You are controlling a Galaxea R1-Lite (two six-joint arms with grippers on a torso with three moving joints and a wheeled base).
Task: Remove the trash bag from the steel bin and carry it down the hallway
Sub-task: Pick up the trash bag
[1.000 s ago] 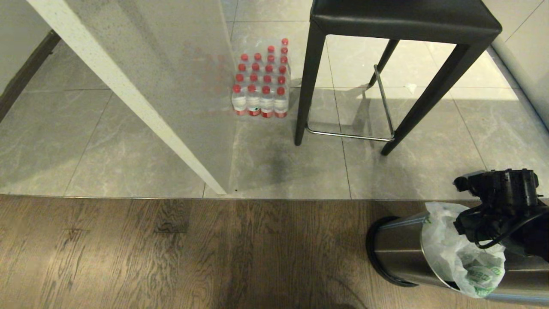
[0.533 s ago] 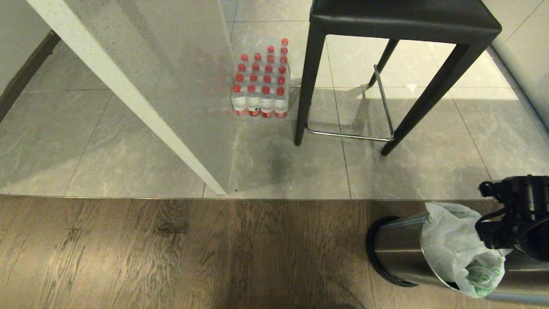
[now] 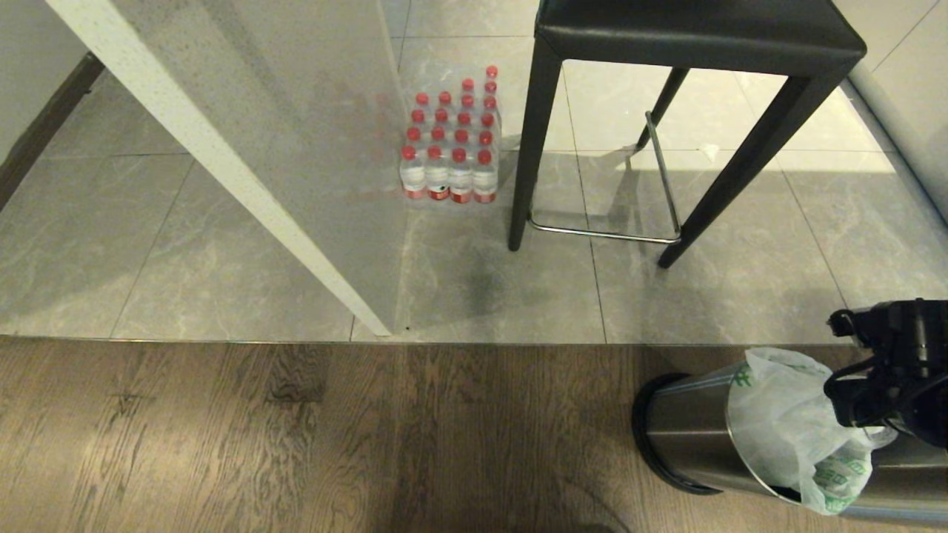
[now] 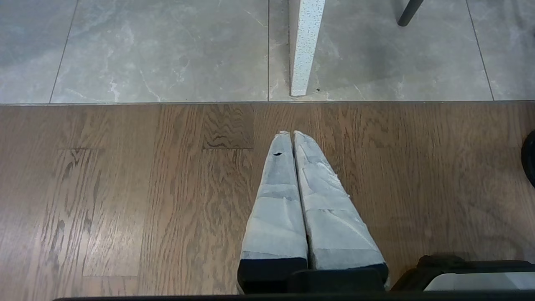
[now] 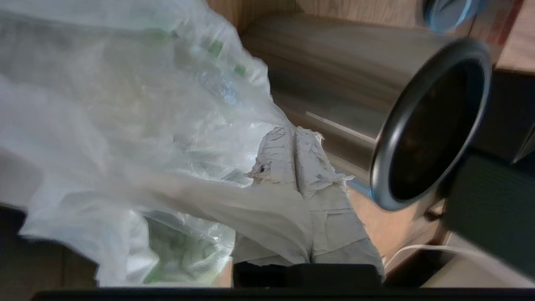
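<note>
The trash bag (image 3: 785, 426) was still in the steel bin (image 3: 685, 429), with its thin white top bunched up and hanging over the rim. The bin stood on the dark wood floor (image 3: 296, 437), at the lower right of the head view, just past the edge of the grey tiles (image 3: 740, 296).

The right claw (image 5: 296, 146) was right at the bag. Its two fingers were pressed together, and a fold of the bag seemed to be pinched between them. The bin's black ring (image 5: 388, 138) showed close beside it.

The left claw (image 4: 291, 134) hung over the wood floor, well away from the bin. It was squeezed tight with nothing in it.

So the job looked to be at the grabbing step. The bag was caught but not out yet. Next, the right claw would likely need to pull up and lift the bag clear of the rim. The plastic was thin and slippery, so it could slide loose or tear. The light bin might tip or come along too.

A stool (image 3: 696, 44) and a pack of water bottles (image 3: 452, 141) stood farther off on the tiles.
</note>
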